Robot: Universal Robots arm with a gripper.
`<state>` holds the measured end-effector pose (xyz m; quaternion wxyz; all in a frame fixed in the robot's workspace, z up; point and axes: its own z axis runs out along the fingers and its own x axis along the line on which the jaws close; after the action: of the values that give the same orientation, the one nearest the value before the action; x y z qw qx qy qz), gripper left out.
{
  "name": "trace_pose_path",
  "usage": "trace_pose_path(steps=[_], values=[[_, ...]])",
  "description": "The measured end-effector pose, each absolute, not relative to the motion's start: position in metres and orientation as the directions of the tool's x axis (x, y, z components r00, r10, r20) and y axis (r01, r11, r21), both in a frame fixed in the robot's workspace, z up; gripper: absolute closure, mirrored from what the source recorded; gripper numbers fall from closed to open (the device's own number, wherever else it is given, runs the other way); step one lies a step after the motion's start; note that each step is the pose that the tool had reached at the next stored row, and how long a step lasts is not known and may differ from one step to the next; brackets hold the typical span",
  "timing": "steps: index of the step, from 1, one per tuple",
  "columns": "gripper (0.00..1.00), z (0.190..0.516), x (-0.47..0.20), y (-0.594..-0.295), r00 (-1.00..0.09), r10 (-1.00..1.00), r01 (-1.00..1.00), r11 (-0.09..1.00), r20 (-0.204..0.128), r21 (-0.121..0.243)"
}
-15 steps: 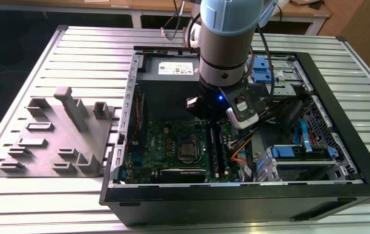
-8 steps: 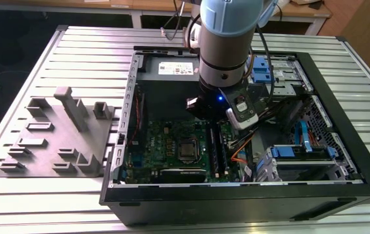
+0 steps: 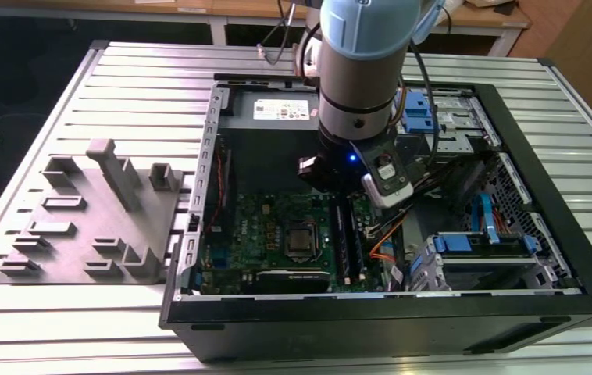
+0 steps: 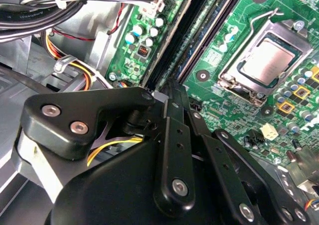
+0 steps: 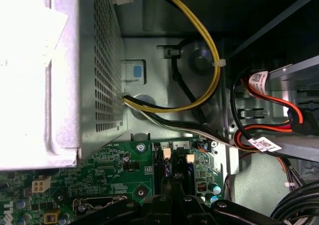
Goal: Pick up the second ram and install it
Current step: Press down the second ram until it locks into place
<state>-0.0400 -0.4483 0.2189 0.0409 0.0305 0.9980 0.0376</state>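
Note:
My gripper point(image 3: 336, 191) reaches down into the open computer case point(image 3: 546, 180), over the black memory slots of the green motherboard point(image 3: 265, 226). In both wrist views its black fingers point(image 4: 172, 93) point(image 5: 172, 190) stand close together at one end of the slots. The second ram point(image 3: 345, 234) is a thin dark board lying along the slots. It runs from the fingertips as a blue-green strip point(image 4: 202, 31) between the black slot walls. The fingers appear shut on its end.
The processor socket point(image 4: 269, 60) lies beside the slots. Cable bundles point(image 4: 75, 1) and yellow and red wires point(image 5: 209, 46) hang close to the gripper. A perforated metal box point(image 5: 75, 75) and blue-tabbed drive cages point(image 3: 483, 234) crowd the case. A grey holder block point(image 3: 98, 219) sits on the table outside.

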Motion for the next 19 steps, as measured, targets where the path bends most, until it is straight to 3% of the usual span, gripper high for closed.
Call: trace_pose_path(steps=[19], values=[[0.93, 0.2166, -0.04, -0.4483, -0.995, 0.064, 0.058, 0.995, -0.079, 0.078]])
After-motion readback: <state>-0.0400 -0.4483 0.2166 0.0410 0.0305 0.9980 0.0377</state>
